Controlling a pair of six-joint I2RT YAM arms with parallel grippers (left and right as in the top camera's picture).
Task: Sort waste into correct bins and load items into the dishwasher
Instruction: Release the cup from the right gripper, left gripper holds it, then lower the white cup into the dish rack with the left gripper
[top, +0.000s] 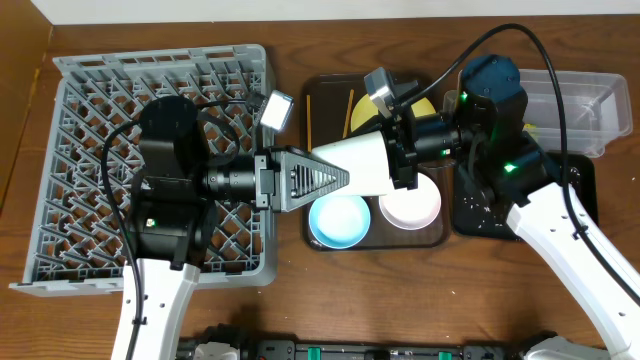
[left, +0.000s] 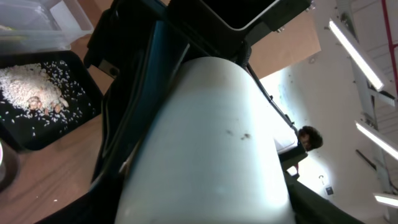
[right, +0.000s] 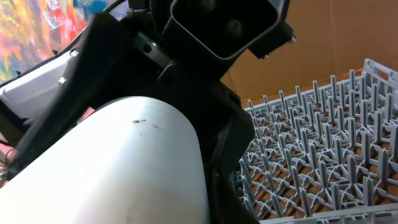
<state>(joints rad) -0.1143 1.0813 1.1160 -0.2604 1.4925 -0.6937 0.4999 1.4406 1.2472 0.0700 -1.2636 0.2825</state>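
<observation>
Cup (top: 365, 158) above brown tray (top: 322, 100): right hand (top: 398, 160) clamped on its rim, left hand (top: 342, 175) apart around its base.

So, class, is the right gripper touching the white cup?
Touching. The overhead view shows the right gripper clamped on one end of the cup, holding it in the air above the tray.

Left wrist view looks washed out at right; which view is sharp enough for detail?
Left wrist: ceiling light strips glare at right, the white cup is close and soft, rice on the black tray is sharp. Right wrist: cup soft, dish rack crisp. Overhead: even light, sharp.
</observation>
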